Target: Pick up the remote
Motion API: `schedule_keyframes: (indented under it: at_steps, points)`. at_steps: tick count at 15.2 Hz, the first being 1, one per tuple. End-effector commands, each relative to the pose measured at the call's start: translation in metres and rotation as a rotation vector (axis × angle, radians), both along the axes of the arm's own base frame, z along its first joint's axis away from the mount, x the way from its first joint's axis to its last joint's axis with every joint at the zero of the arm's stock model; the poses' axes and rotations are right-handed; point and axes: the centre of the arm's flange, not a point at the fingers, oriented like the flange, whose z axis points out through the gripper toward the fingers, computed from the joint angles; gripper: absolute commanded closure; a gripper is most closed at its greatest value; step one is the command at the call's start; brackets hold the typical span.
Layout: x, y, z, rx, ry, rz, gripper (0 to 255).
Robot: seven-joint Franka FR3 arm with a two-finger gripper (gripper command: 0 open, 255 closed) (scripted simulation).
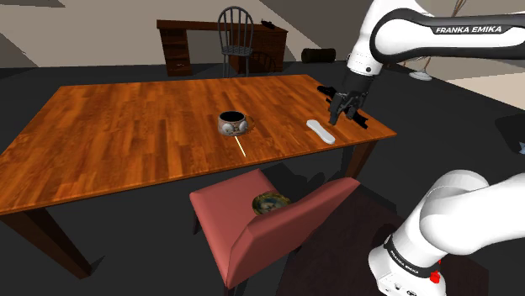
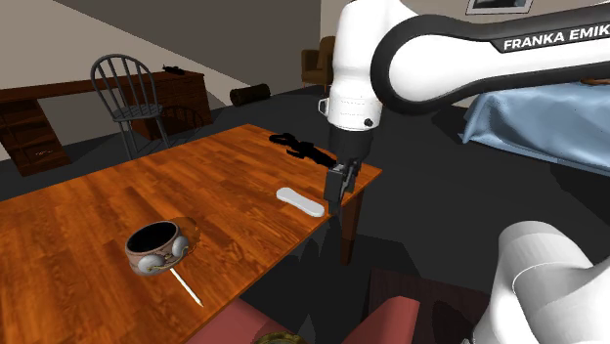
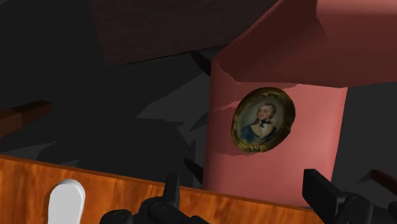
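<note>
The remote [image 1: 320,130] is a slim white bar lying flat on the wooden table [image 1: 135,134], near the corner at the shoulder view's right. My black gripper [image 1: 343,113] hangs just beside it, pointing down above the table's edge. In the second exterior view the remote [image 2: 300,201] lies a short way to the left of the gripper [image 2: 337,193]. The wrist view has the remote's rounded end [image 3: 67,202] off to the side of the gripper [image 3: 245,200], outside the gap. The fingers [image 3: 321,191] stand apart with nothing between them.
A dark patterned mug [image 1: 232,123] and a thin pale stick [image 1: 240,147] lie mid-table. A black object [image 2: 303,149] rests near the corner behind the remote. A red chair [image 1: 269,223] with a round portrait plate [image 3: 262,119] on its seat stands against the table's near edge.
</note>
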Motion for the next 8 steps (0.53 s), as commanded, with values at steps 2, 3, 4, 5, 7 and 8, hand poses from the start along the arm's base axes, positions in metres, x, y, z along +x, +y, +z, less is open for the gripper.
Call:
schedule_keyframes:
  at_steps: [2, 3, 4, 5, 7, 8]
  points:
    - [0.02, -0.029, -0.023, -0.007, 0.003, -0.016, 0]
    - [0.027, -0.037, -0.03, -0.009, 0.004, -0.022, 0]
    - [0.034, -0.046, -0.036, -0.011, 0.005, -0.027, 0]
    - [0.04, -0.055, -0.043, -0.013, 0.006, -0.032, 0]
    - [0.053, -0.073, -0.057, -0.018, 0.008, -0.043, 0]
    - [0.06, -0.082, -0.064, -0.02, 0.009, -0.049, 0]
